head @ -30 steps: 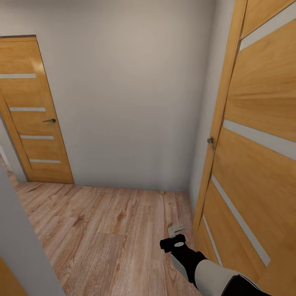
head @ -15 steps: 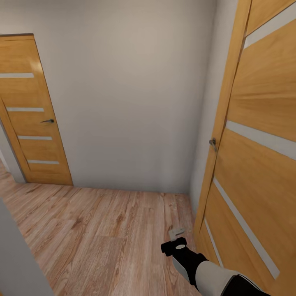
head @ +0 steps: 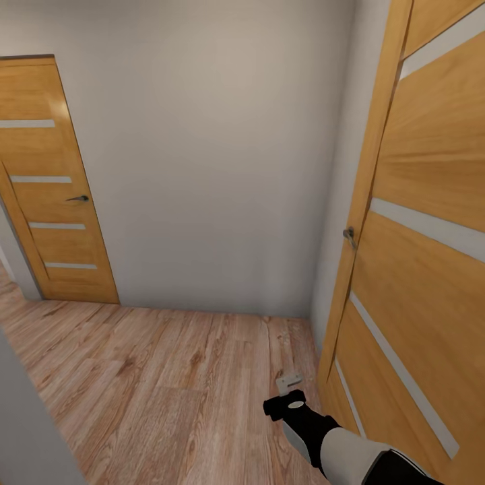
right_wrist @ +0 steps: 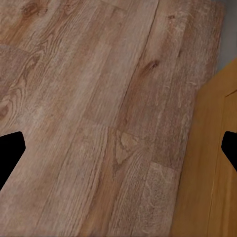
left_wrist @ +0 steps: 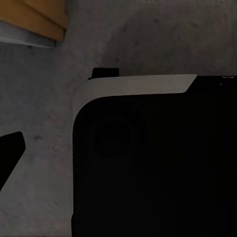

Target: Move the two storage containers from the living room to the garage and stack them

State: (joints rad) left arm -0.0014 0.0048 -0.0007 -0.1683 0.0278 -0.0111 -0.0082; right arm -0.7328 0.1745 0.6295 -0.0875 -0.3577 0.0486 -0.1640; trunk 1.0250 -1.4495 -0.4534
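Pale grey hallway wall (head: 215,155) and light wood plank floor (head: 155,384) fill the space; an orange slatted door (head: 431,256) stands at three o'clock, a second like door (head: 47,182) at ten. No storage bins show, so their direction can't be judged. The right gripper (right_wrist: 118,148) hangs spread and empty over planks; the left gripper's opening I cannot tell.

Head view: even, diffuse light, source not visible. The grey wall (head: 215,155) shades darker toward its lower corners; a soft sheen sits on the left door (head: 50,182). Straight lines lean at the edges. Left wrist view is dim and murky. Right wrist view is bright, plank floor (right_wrist: 89,113) slightly soft.
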